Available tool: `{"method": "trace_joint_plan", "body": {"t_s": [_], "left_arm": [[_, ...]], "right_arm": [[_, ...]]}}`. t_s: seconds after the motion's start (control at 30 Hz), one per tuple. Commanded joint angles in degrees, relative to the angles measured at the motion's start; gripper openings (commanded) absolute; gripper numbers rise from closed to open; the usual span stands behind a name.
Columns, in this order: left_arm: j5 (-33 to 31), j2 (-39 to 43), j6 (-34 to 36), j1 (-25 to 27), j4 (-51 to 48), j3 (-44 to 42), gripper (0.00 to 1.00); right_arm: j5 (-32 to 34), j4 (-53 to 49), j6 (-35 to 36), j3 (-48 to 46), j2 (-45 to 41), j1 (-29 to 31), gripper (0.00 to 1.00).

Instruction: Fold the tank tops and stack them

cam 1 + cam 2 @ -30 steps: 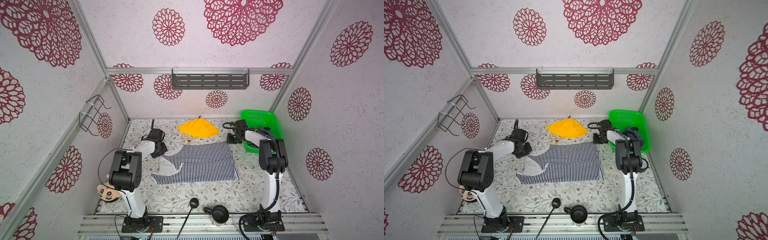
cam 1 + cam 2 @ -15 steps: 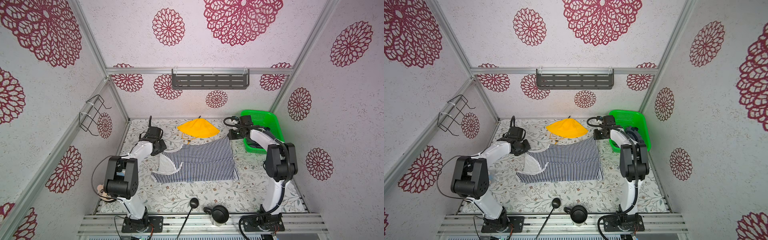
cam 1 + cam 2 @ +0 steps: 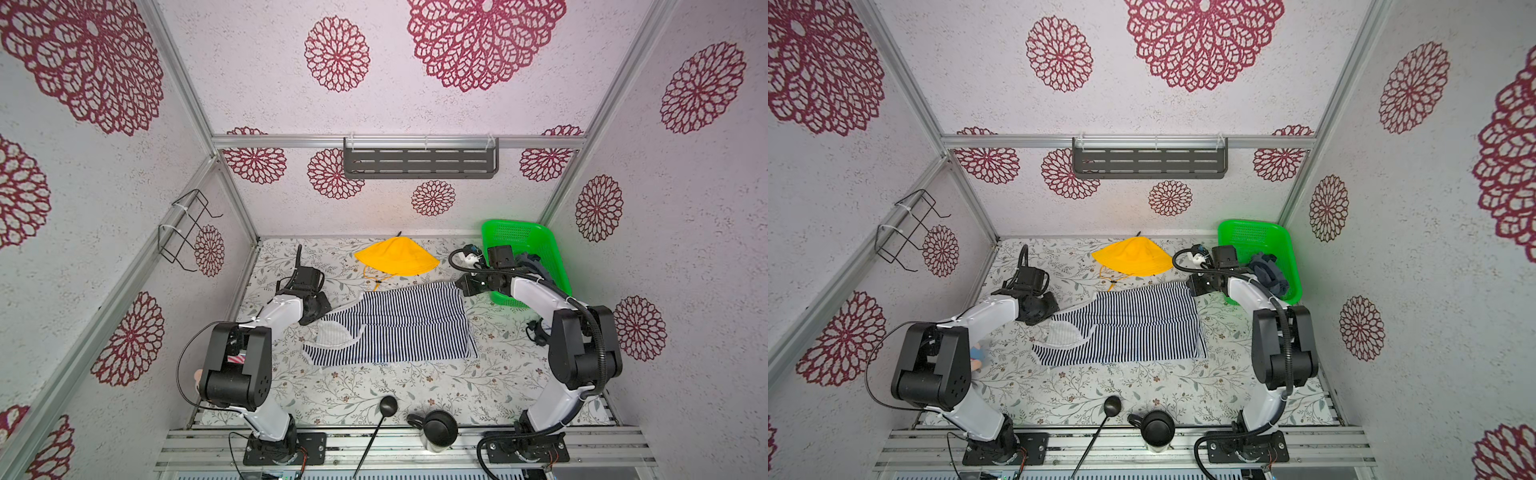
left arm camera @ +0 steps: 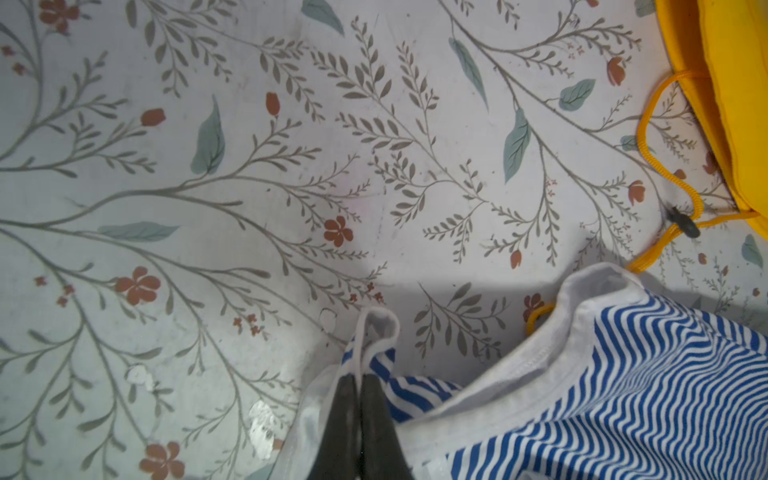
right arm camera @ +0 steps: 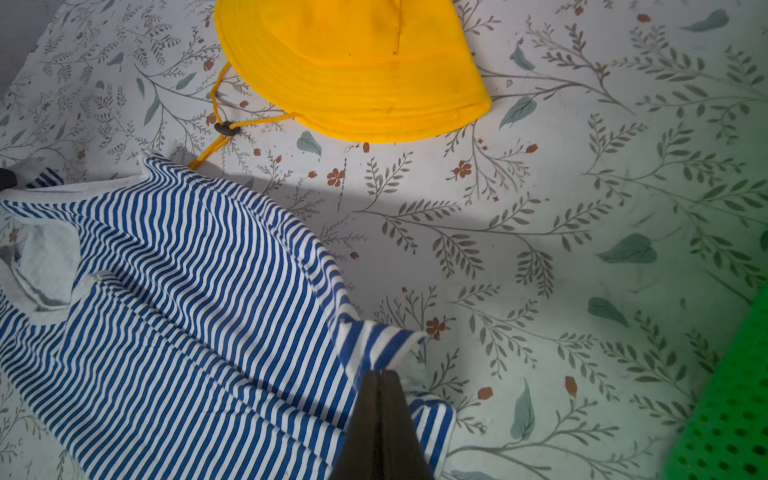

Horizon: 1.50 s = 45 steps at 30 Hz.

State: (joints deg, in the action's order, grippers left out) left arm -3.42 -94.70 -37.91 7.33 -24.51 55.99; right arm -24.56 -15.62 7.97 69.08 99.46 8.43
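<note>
Nearest my bases, at the front edge of the floral table [image 3: 374, 386], a black ladle [image 3: 386, 405] and a black lidded jug [image 3: 436, 428] stand just beside each other. Beyond them, the striped tank top [image 3: 399, 324] lies spread across the middle of the table, with its neck and straps toward my left arm and its hem toward my right. My left gripper [image 4: 359, 377] is pinched tight on a white-edged shoulder strap at the top's far left corner. My right gripper [image 5: 380, 375] is clamped just as tight on the far hem corner, which stands up off the table in a small peak. The cloth between my two grips is pulled into long ripples in the right wrist view. Just behind the top sits the yellow hat [image 3: 397, 257], apart from the stripes, though its cord [image 4: 648, 141] trails down to the top's white shoulder edge. At the far right corner the green basket [image 3: 536, 249] holds a bundled blue-grey garment [image 3: 1268, 272], close behind my right wrist. On the back wall hangs a grey slotted shelf [image 3: 419, 164].
</note>
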Motion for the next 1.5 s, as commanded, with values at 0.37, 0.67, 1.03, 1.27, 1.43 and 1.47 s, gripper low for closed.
{"method": "trace_joint_plan", "body": {"t_s": [0.37,0.67,1.03,1.27,1.43,1.47], "left_arm": [[-2.4,-0.1,1.9,-0.1,1.5,0.4,0.29],[-0.4,-11.1,4.0,5.2,-5.7,24.3,0.63],[2.5,-24.1,1.9,12.7,-4.9,31.7,0.43],[0.6,-24.9,2.5,13.2,-3.3,30.8,0.61],[1.4,-27.6,2.1,13.0,-3.1,33.4,0.46],[2.0,-28.1,2.1,12.9,-3.4,33.8,0.43]], "right_arm": [[0.0,4.6,-1.8,-8.3,-8.5,-2.2,0.0],[1.4,3.4,-4.5,-4.0,-5.0,-0.9,0.0],[2.3,2.7,-3.5,-1.4,-1.7,0.1,0.0],[2.0,3.1,-3.7,-1.5,-1.3,0.2,0.0],[2.0,3.2,-3.8,-1.7,-1.1,0.2,0.0],[2.0,3.2,-3.8,-1.6,-1.1,0.2,0.0]]}}
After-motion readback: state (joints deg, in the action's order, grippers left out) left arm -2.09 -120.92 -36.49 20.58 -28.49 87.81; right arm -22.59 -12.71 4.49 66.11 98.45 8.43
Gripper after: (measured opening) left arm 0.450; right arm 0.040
